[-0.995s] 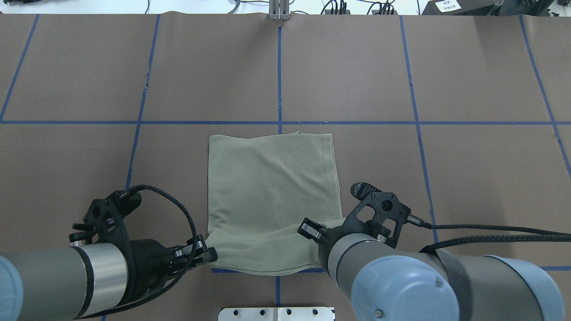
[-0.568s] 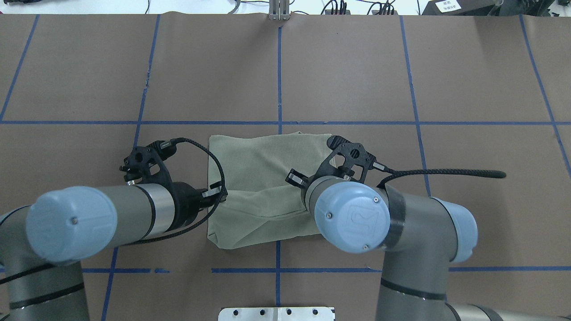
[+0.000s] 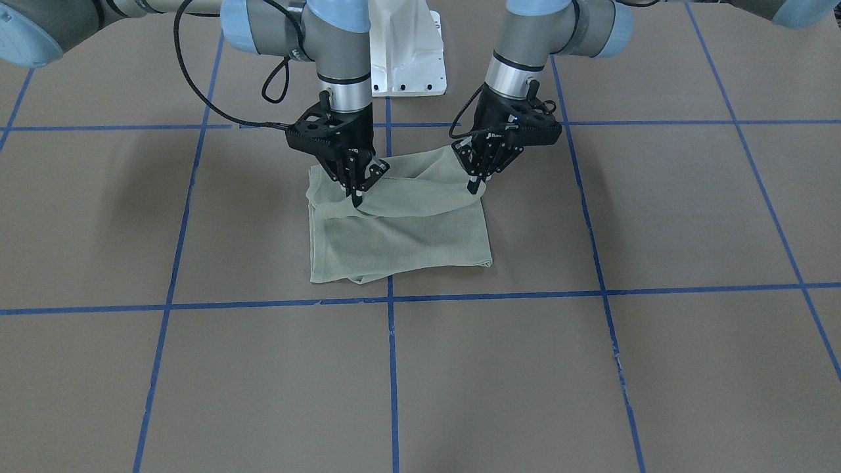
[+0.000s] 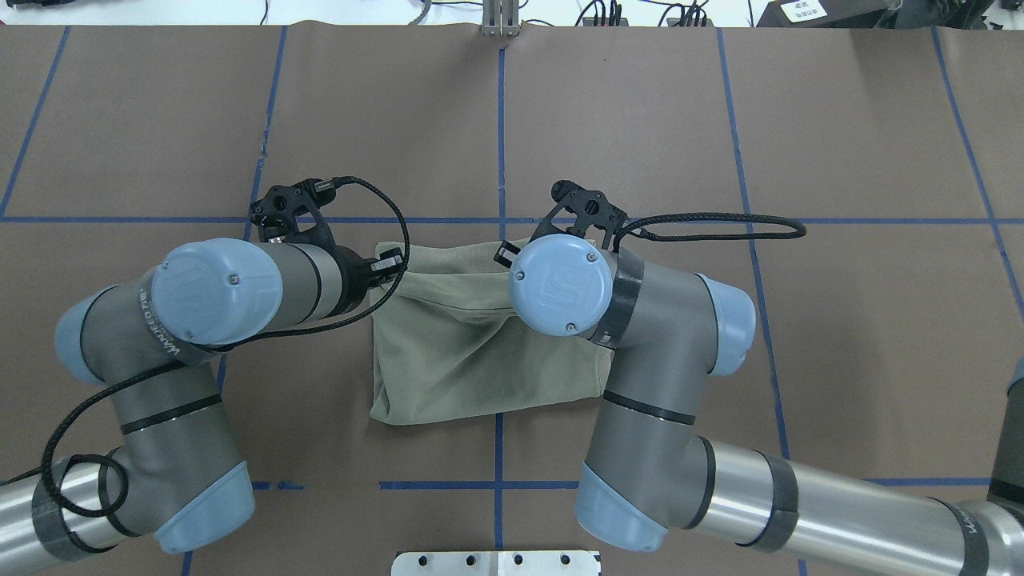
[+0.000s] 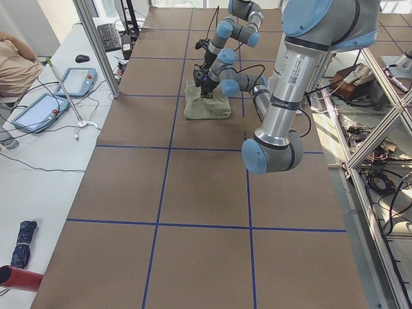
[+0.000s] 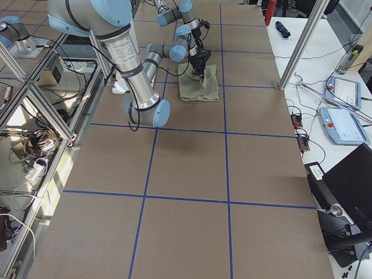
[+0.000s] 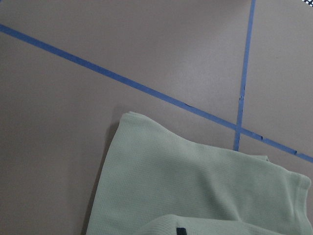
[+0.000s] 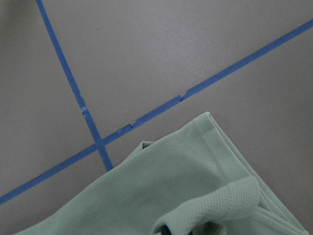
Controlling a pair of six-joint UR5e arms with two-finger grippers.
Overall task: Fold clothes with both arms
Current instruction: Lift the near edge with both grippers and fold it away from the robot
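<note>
The pale sage-green shirt [image 3: 407, 240] lies folded into a rectangle at the table's middle, also seen from overhead [image 4: 480, 376]. My left gripper [image 3: 474, 187] is shut on one lifted corner of the shirt's robot-side edge. My right gripper [image 3: 356, 197] is shut on the other corner. Both hold that edge raised over the shirt's middle, so the cloth sags between them. From overhead the left gripper [image 4: 392, 264] shows at the shirt's left edge; the right one's fingertips are hidden under its wrist. Both wrist views show the shirt's lower layer [image 7: 195, 186] [image 8: 186, 196] below.
The brown table cover carries a grid of blue tape lines [image 4: 500, 120]. The white pedestal base [image 3: 404, 52] stands at the robot's edge. Cables and boxes lie past the far edge [image 4: 608, 12]. A side desk with tablets [image 5: 38, 106] stands beyond the table.
Both grippers have moved away from the robot, carrying the shirt's near edge down and over toward its far edge. The shirt's visible area has shortened.
</note>
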